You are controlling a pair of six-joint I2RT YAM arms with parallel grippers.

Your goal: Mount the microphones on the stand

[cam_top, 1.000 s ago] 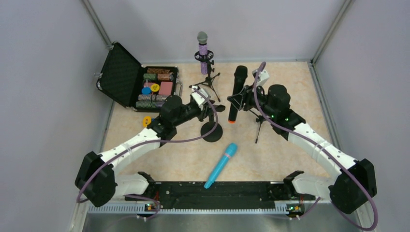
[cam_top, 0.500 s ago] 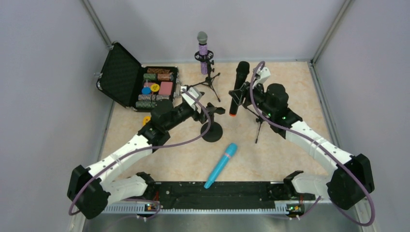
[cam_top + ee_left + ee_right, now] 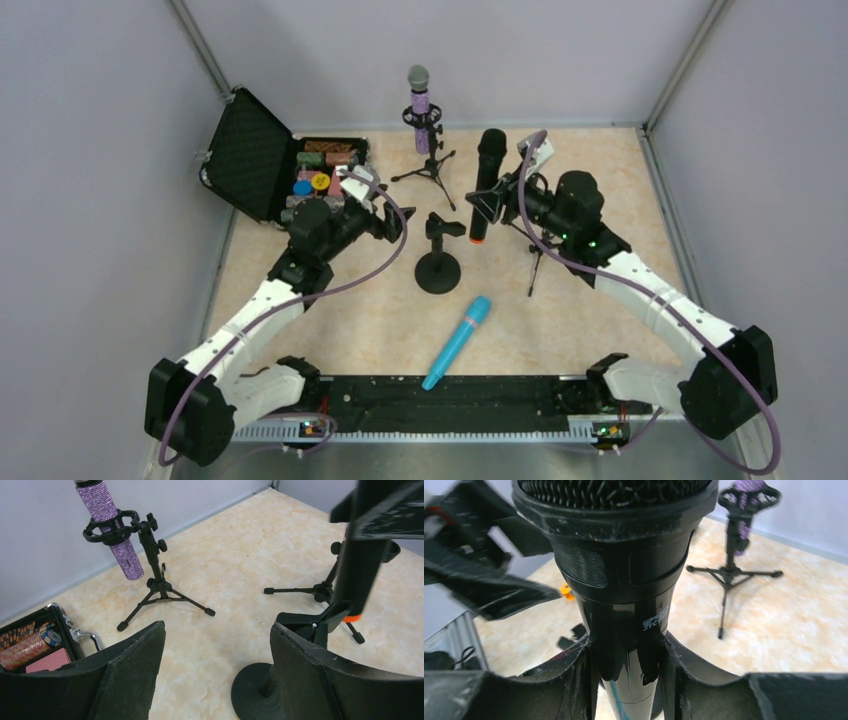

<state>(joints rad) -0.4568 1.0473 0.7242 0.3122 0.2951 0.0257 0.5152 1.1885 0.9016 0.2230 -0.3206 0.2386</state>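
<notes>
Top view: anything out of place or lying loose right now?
The light blue microphone lies flat on the table, apart from every stand. The round-base stand holds nothing. Nothing looks spilled or damaged.

Left gripper, jaws spread and empty, faces the round-base stand with bare table between them. The black microphone, clamped in the right gripper, hangs just right of that stand's clip and crowds it. Purple microphone on its tripod blocks rear centre; open case closes left rear; second tripod sits under the right arm; blue microphone lies across near centre
</notes>
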